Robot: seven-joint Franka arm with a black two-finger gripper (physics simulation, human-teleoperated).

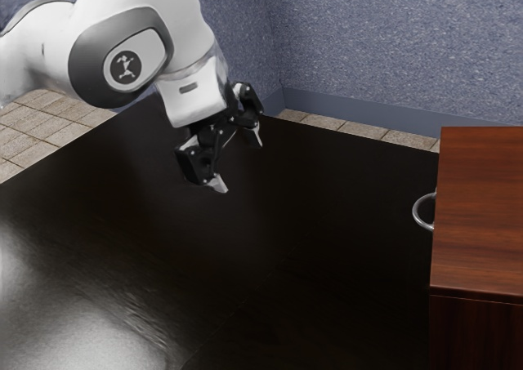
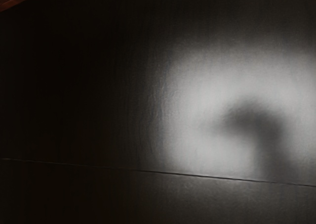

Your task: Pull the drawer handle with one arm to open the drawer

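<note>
Over table [image 1: 327, 247] | tool [image 1: 239, 164] open, empty | exterior view: handle [image 1: 423, 211] well apart | wrist view: shadow [image 2: 252, 122]

Glossy dark table [image 1: 286, 256], polished reddish wood cabinet [image 1: 478, 215] w/ shiny metal handle [image 1: 422, 211], matt blk gripper [image 1: 239, 162].

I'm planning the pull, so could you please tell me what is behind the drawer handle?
The handle juts from the wooden cabinet toward the arm. That cabinet face is edge-on; the drawer's inside is covered by the cabinet's top.
</note>
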